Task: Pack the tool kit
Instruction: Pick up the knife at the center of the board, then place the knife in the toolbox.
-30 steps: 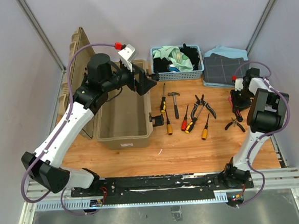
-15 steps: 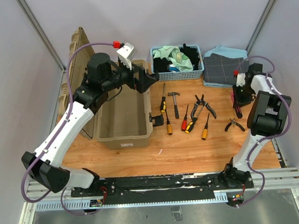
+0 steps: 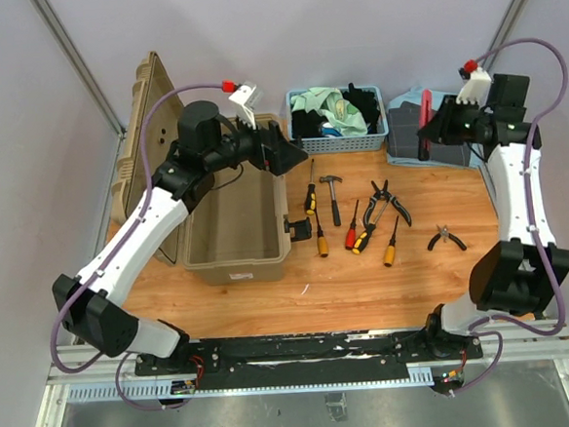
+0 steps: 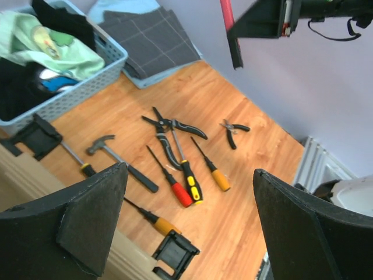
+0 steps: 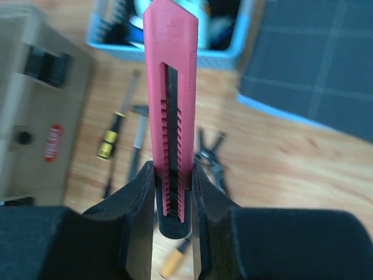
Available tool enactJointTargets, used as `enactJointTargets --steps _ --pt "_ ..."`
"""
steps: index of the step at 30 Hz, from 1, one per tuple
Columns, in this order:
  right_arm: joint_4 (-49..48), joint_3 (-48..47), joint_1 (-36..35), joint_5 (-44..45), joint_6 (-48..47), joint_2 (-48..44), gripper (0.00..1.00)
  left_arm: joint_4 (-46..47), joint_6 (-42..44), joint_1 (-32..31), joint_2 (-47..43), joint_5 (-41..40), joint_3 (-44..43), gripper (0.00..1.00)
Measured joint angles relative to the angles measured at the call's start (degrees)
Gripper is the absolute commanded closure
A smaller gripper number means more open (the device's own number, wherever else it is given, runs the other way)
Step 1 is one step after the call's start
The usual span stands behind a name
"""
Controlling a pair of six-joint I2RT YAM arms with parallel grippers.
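Observation:
The tan toolbox [image 3: 232, 268] stands open at the left with its lid [image 3: 149, 96] upright. My left gripper [image 3: 285, 155] hovers open and empty over the box's right rim; the left wrist view [image 4: 189, 192] shows it above the tools. On the wood lie a hammer [image 3: 332, 195], several screwdrivers [image 3: 351, 230], long pliers [image 3: 386, 199] and small pliers [image 3: 447, 237]. My right gripper [image 3: 433, 125] is raised at the back right, shut on a red utility knife [image 5: 172, 87] that sticks up between the fingers.
A blue basket [image 3: 338, 143] of cloths sits at the back centre. Folded grey cloths [image 3: 403, 127] lie right of it, under my right gripper. The toolbox's black latch [image 4: 175, 254] juts toward the screwdrivers. Walls close in on both sides.
My right arm has lifted from the table's right side and swung up and back, carrying the red knife. The left arm shifted slightly right over the box rim.

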State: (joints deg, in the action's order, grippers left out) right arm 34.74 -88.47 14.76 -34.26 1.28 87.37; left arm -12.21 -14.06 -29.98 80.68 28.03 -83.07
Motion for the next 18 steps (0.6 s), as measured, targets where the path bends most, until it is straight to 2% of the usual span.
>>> enactJointTargets --steps 5,9,18 --pt "-9.6 0.0 -7.0 -4.8 10.7 -3.1 0.99 5.5 -5.4 0.1 2.2 5.3 3.7 0.06" --pt "-19.5 1.3 -9.6 -8.9 20.0 -3.1 0.99 11.3 -9.5 0.1 4.0 9.4 5.8 0.06" --pt "-35.8 2.6 -15.3 -14.5 34.6 -3.0 0.99 22.0 -13.5 0.1 9.1 16.5 4.2 0.03"
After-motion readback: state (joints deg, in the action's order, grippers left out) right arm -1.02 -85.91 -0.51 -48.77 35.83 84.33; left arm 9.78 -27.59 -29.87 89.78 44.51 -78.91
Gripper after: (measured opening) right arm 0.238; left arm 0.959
